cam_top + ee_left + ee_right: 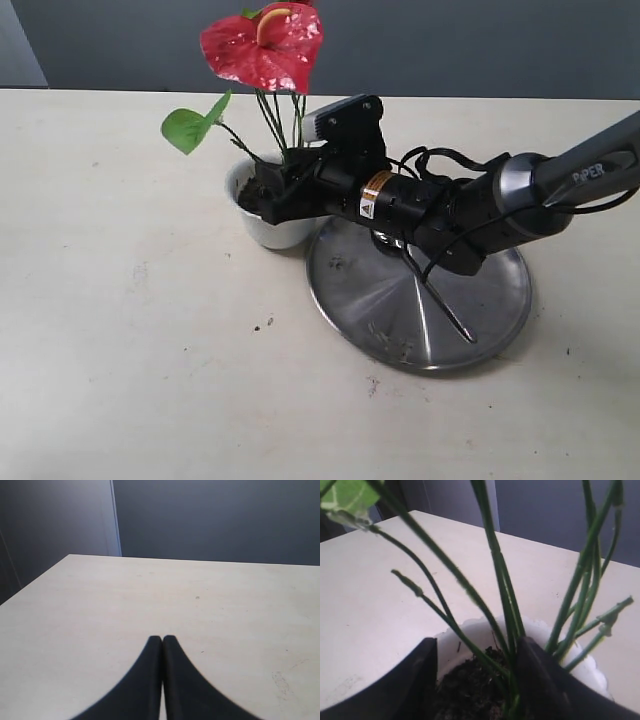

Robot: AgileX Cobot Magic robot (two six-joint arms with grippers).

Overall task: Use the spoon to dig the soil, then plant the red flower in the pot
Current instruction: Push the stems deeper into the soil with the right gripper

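The red flower (262, 48) stands upright in the white pot (262, 228), its green stems (495, 570) rising from the dark soil (470, 690). My right gripper (272, 190) reaches over the pot's rim (592, 672). It is open, and its black fingers (415, 680) straddle the stem bases just above the soil. A thin dark handle, apparently the spoon (450, 315), lies on the steel plate with its bowl hidden under the arm. My left gripper (162, 639) is shut and empty over bare table, and the exterior view does not show it.
A round steel plate (500, 300) lies on the table right of the pot, under my right arm. Soil crumbs (268, 323) dot the table in front of the pot. A dark wall stands behind the table's far edge.
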